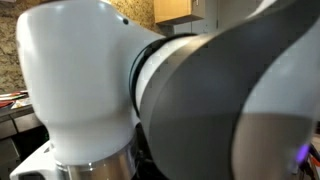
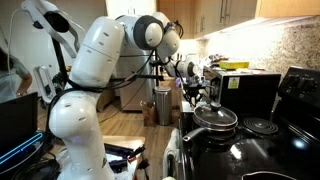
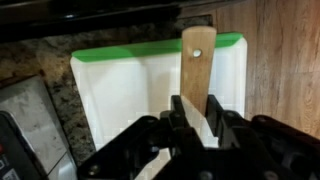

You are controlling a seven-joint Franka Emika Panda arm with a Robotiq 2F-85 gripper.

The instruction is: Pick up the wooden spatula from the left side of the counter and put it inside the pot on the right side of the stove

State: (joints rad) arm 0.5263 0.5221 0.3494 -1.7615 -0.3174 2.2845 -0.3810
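In the wrist view my gripper (image 3: pixel 195 112) is shut on the wooden spatula (image 3: pixel 197 60). Its fingers press both edges of the pale flat handle, and the end with a small hole points away from me. Beneath it lies a white cutting board with a green rim (image 3: pixel 120 90). In an exterior view the gripper (image 2: pixel 193 90) hangs over the counter just beyond the black stove (image 2: pixel 265 140). Dark pans (image 2: pixel 214 120) stand on the stove's near burners. I cannot tell the black pot apart from the lidded pan there.
A dark microwave (image 2: pixel 250 92) stands on the counter behind the gripper. The stove's raised back panel (image 2: pixel 302 85) is at the right. A wooden floor (image 3: pixel 285 60) borders the board. The arm's own body (image 1: pixel 160 90) fills an exterior view.
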